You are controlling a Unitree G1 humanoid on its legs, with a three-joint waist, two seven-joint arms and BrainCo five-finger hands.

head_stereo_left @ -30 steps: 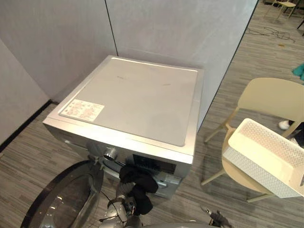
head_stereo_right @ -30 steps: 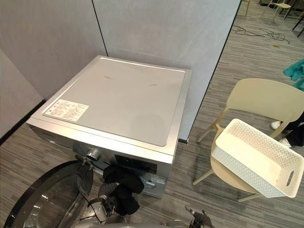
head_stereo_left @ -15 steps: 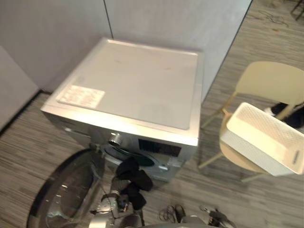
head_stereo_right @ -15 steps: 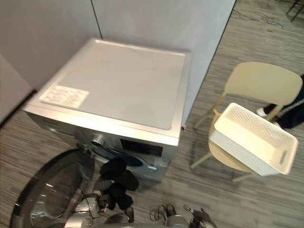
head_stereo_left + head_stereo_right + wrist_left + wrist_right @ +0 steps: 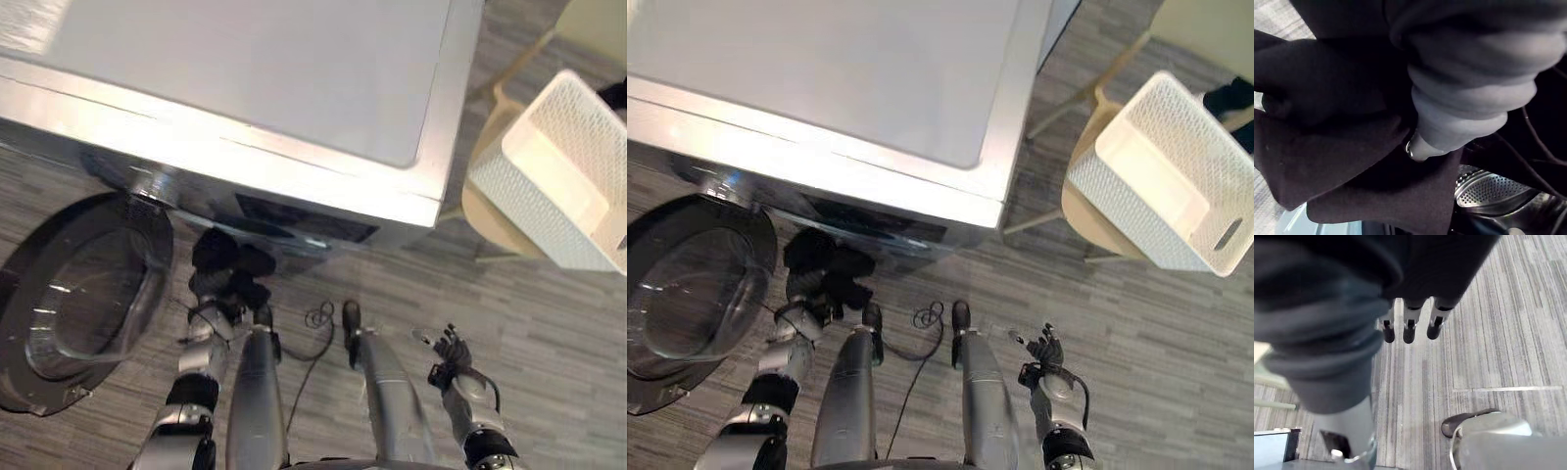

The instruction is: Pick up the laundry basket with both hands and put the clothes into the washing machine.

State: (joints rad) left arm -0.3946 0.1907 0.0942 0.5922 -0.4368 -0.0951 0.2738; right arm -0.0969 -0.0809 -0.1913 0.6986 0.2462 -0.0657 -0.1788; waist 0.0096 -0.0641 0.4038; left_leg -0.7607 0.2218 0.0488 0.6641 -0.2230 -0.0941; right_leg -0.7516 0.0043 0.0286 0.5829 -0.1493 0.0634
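Left arm: comes in from the lower left, forearm angled up toward the front of the washing machine (image 5: 265, 78).
Left robot hand (image 5: 208, 316): lifted just below the machine's front edge, beside the open round door (image 5: 78, 294).
Left grip: closed, holding the cloth.
Black clothes (image 5: 225, 269): bundled on the left robot hand and off the floor. In the left wrist view the perforated drum (image 5: 1486, 188) lies just past them.
Right arm: low at the lower right, well apart from the machine.
Right robot hand (image 5: 453, 351): fingers (image 5: 1409, 328) straight and spread over the grey plank floor (image 5: 1488, 333), holding nothing.
Laundry basket (image 5: 1117, 201): white, tilted on the pale chair (image 5: 1073, 211) to the machine's right.
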